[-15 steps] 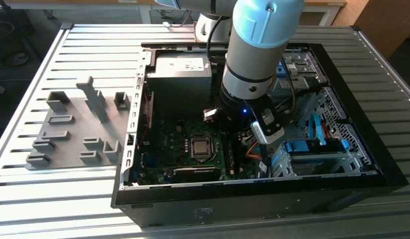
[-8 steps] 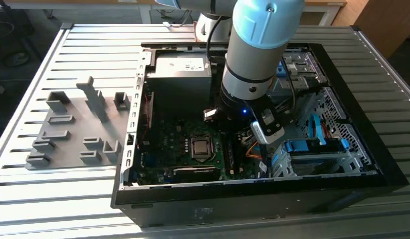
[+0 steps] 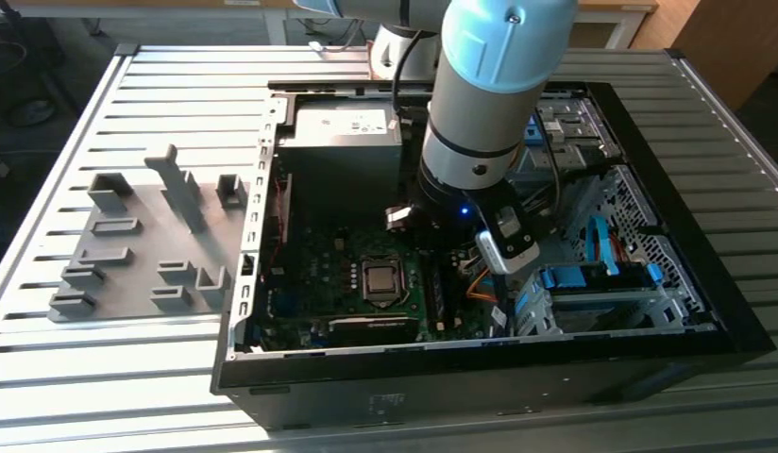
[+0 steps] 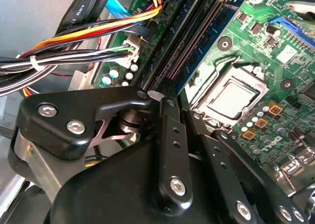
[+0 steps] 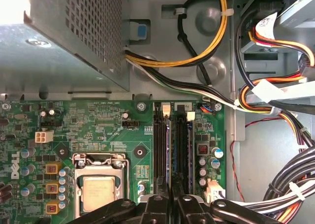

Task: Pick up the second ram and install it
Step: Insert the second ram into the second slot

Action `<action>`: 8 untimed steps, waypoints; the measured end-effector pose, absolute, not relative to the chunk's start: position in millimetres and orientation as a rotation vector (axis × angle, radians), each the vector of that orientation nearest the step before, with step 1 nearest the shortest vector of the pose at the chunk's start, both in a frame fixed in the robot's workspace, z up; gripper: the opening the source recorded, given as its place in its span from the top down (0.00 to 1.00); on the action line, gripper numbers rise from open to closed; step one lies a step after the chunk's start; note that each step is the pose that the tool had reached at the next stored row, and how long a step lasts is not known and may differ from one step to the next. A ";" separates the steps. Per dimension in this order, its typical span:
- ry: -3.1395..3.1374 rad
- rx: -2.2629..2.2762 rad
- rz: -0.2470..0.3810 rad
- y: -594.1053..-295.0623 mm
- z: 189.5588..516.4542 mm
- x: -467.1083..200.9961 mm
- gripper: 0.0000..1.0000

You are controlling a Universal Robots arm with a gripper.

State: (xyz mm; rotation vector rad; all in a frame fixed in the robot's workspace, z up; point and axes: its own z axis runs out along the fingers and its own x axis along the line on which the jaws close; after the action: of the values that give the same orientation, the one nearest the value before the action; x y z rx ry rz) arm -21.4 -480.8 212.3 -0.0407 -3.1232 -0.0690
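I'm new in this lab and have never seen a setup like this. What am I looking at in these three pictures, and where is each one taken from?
A grey robot arm reaches down into an open computer case lying on a slatted metal table; that is the exterior view. Beside the case, on that view's left, sits a grey fixture plate with upright blocks. The two wrist views come from cameras riding on the arm. They look down on the green motherboard, its processor and the memory slots, where blue memory sticks sit. The black gripper hangs right over those slots. Whether its jaws hold a stick cannot be told.
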 end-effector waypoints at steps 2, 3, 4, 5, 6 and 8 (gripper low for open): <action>-3.123 -0.041 -0.069 -480.8 211.9 -21.4 0.86; -3.123 -0.042 -0.070 -480.8 211.5 -21.4 0.86; -3.123 -0.042 -0.069 -480.8 211.3 -21.4 0.86; -3.123 -0.042 -0.069 -480.8 210.8 -21.4 0.86; -3.123 -0.042 -0.069 -480.8 210.0 -21.3 0.86; -3.123 -0.042 -0.069 -480.8 208.6 -21.4 0.86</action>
State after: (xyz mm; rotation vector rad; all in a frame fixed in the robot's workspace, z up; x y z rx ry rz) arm -21.4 -480.8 208.6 -0.0425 -3.1231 -0.0688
